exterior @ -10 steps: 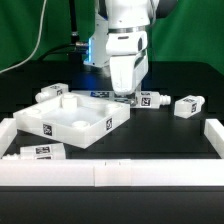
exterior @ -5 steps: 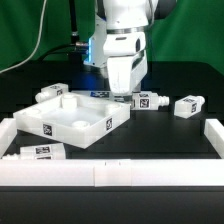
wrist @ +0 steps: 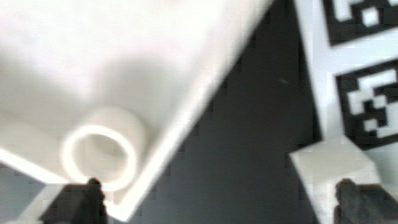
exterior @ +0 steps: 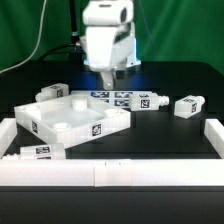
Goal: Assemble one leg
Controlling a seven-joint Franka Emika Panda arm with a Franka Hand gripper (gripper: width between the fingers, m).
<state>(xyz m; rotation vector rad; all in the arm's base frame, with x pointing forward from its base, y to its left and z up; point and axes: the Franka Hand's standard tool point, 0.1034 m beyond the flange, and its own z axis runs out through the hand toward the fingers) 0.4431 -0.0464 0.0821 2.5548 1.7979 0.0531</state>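
dark fingertips (wrist: 75,203) of the gripper (wrist: 210,206) are standing spread wide, pinching nothing, over the white tabletop (wrist: 125,60), its corner hole (wrist: 102,152) and the marker board (wrist: 365,80), a closeness only the wrist view is showing. the exterior view alone is counting four loose pieces: one leg (exterior: 55,92) behind the tabletop, one leg (exterior: 149,101) beside the marker board, one leg (exterior: 187,105) further right, one leg (exterior: 40,151) hugging the front rail (exterior: 110,176). bare black table (exterior: 160,135) is lying open at the exterior view's right.

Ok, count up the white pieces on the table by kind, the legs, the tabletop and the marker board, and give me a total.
Legs: 4
Tabletop: 1
Marker board: 1
Total: 6
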